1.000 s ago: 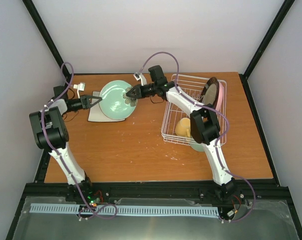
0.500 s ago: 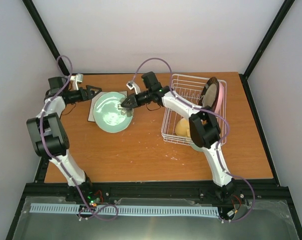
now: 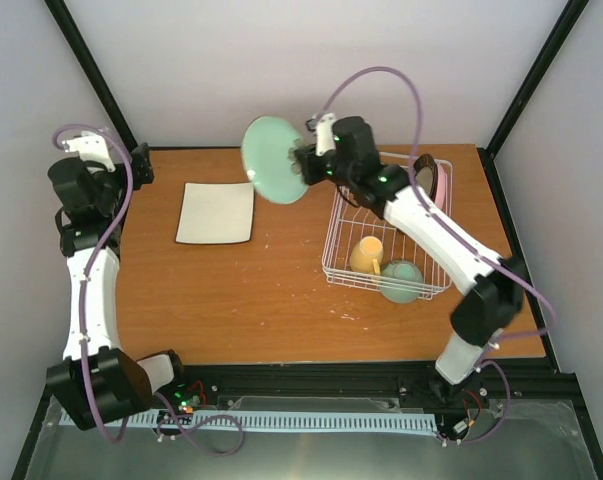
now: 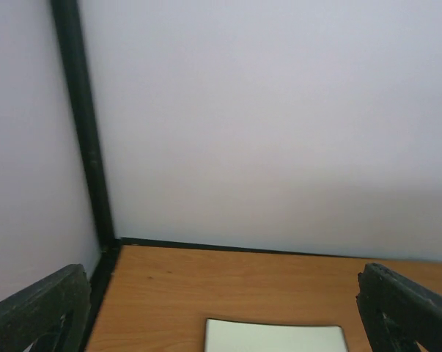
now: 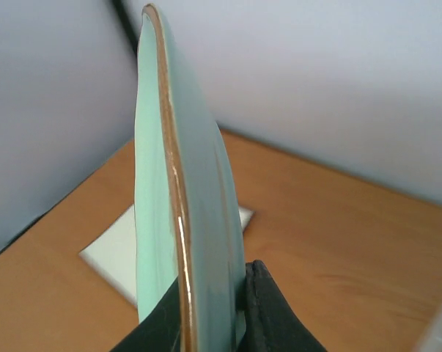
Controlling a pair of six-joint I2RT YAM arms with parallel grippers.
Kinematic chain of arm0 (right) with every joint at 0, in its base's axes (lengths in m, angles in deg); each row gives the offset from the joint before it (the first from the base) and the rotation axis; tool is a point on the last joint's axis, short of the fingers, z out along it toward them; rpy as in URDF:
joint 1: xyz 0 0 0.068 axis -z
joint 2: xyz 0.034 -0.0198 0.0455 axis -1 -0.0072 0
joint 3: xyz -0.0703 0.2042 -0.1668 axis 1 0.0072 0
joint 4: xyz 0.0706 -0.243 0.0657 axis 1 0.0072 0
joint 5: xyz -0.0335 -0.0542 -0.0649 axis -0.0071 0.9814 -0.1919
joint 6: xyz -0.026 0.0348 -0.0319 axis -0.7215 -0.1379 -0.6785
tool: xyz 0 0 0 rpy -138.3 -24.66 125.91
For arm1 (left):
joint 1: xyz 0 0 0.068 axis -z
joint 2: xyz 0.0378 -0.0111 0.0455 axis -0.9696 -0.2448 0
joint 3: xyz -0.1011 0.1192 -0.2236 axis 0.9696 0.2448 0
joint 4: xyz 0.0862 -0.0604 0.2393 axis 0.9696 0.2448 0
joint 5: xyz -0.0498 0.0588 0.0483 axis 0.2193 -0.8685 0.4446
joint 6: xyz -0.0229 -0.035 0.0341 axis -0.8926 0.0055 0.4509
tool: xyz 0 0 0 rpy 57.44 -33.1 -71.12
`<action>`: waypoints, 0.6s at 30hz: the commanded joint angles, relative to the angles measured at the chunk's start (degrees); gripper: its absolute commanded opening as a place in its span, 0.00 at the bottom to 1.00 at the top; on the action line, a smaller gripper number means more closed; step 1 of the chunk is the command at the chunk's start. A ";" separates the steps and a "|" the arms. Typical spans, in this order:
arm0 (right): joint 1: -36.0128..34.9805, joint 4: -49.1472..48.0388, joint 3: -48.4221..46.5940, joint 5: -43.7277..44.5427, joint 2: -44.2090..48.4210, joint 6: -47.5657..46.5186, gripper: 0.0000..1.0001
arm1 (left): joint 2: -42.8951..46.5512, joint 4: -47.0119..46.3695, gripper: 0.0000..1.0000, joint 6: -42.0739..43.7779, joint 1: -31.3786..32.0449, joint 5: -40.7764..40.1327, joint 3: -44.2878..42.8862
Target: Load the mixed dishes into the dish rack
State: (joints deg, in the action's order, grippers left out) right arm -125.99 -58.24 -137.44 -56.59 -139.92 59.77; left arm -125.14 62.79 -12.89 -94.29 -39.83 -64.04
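The wooden worktop [image 3: 281, 300] carries the white wire dish rack [image 3: 333, 232] at about 3 o'clock in the overhead view. The right arm [image 3: 431, 225] reaches over the rack toward 12 o'clock, and the left arm [image 3: 91, 280] is folded back along the 9 o'clock edge.

The mint-green plate [image 3: 273, 173] is in the air near 12 o'clock, tipped up on edge just past the rack's 10 o'clock corner and touching nothing but the arm that holds it. The right fingers [image 3: 303, 163] are clenched on its rim; the wrist view shows one finger [image 5: 256, 304] on each face of the plate [image 5: 155, 220].

The white square mat [image 3: 216, 213] lies flat on the worktop at about 10 o'clock, well apart from the rack.

Inside the rack, a black-rimmed plate [image 3: 424, 178] stands on edge at the 1 o'clock corner, partly hidden by the right arm. The mint-green bowl [image 3: 401, 281] sits at the 5 o'clock corner, with the pale yellow mug [image 3: 366, 255] just beside it toward 9 o'clock.

The left fingers [image 3: 139, 166] are near the worktop's 10 o'clock corner, released and spread wide [image 4: 37, 312], with nothing between them.
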 commanded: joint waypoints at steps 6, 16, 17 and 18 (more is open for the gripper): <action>0.32 -11.71 22.33 45.45 23.24 5.10 0.03 | 2.29 3.25 1.00 1.11 1.53 -18.77 0.99; 1.72 -6.29 31.24 61.63 29.60 16.77 0.03 | 2.88 2.75 1.00 2.13 3.22 -21.36 2.26; 2.07 -5.76 31.33 61.85 29.64 17.54 0.03 | 2.71 2.74 1.00 2.09 3.29 -21.21 2.43; 2.69 -5.21 31.37 61.99 29.52 18.36 0.03 | 2.59 2.55 1.00 2.06 3.34 -20.92 2.77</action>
State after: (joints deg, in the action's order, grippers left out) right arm -124.76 -58.28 -105.05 -2.43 -114.07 71.79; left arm -122.95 65.85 -11.75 -91.34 -59.77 -61.68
